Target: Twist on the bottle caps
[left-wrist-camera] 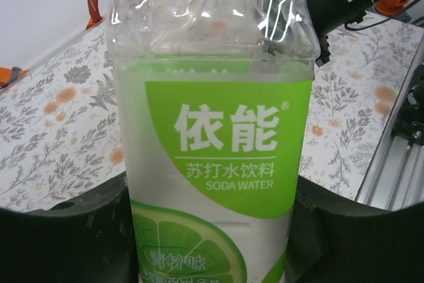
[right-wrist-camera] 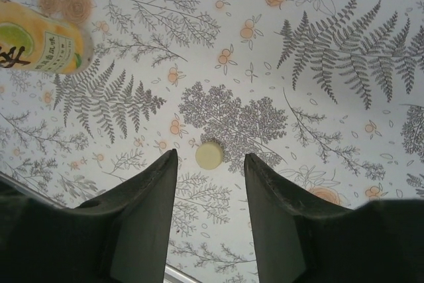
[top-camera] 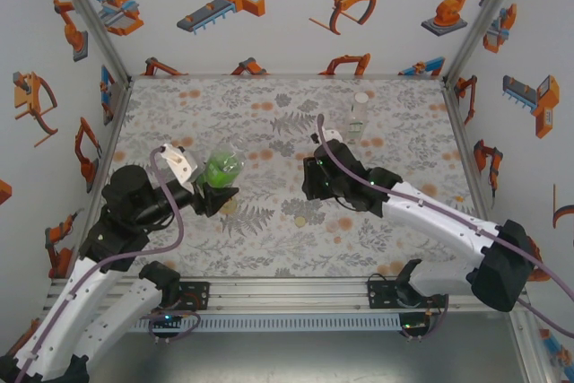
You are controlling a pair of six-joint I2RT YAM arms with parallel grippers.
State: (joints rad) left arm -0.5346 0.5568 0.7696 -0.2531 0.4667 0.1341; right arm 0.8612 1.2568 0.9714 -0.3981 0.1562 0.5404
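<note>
Cap [right-wrist-camera: 209, 155] on floral mat [right-wrist-camera: 371, 183], amber bottle [right-wrist-camera: 40, 39] well apart

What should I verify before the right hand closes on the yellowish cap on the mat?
1. The left hand grips the green-label bottle: ok.
2. The right hand is open, jaws apart: ok.
3. The yellowish cap sits in line with that gap: ok.
4. The cap lies flat on the mat, nothing touching it: ok.
5. The right hand is low enough to grip it: not yet.
6. The bottle neck is bare: cannot tell.
</note>
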